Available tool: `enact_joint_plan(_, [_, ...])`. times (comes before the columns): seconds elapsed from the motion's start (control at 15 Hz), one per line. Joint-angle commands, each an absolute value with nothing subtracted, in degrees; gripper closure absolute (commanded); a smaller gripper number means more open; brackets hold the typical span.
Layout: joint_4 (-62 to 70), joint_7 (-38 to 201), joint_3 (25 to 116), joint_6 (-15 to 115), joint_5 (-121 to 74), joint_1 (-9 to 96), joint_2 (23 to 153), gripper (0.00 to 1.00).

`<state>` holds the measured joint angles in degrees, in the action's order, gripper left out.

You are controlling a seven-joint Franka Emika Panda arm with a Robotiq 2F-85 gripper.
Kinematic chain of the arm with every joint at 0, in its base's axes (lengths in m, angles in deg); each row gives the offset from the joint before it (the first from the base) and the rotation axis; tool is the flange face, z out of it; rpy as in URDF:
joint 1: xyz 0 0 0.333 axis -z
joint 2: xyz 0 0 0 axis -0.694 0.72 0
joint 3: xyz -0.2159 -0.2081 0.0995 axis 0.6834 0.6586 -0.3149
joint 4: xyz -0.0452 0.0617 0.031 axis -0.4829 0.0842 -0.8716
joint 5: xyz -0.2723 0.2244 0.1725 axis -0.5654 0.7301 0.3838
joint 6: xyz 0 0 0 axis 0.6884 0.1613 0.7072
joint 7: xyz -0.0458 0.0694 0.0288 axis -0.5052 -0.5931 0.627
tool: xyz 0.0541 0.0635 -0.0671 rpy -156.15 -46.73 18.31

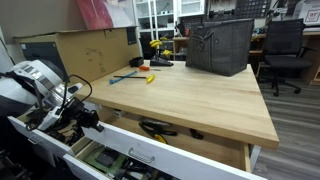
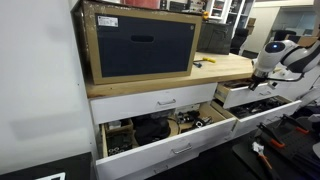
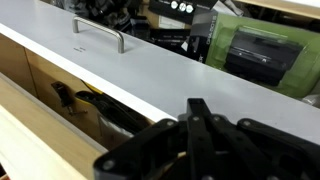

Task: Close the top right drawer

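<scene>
The gripper [image 3: 200, 140] hung just behind the top right drawer [image 3: 150, 62] – its fingers shut – with green packaging [image 3: 255, 50] cluttering the drawer beyond.

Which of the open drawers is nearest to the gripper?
The top right drawer, directly under the tabletop: the gripper hangs right by it, while the other open drawers sit lower.

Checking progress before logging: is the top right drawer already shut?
No; in an exterior view the top right drawer stands pulled out below the tabletop, contents showing.
</scene>
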<state>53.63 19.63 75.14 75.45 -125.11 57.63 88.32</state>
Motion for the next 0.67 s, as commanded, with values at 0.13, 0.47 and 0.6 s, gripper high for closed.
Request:
enact_joint_plan(0.13, [44.91, 14.29, 72.66, 71.46, -128.61, 55.95, 94.90, 1.00])
enact_joint_plan(0.47, [39.81, 13.72, 71.27, 69.44, -129.00, 55.54, 98.54, 1.00])
enact_joint_plan(0.6, [40.04, 14.18, 71.14, 69.98, -128.65, 55.70, 98.42, 1.00])
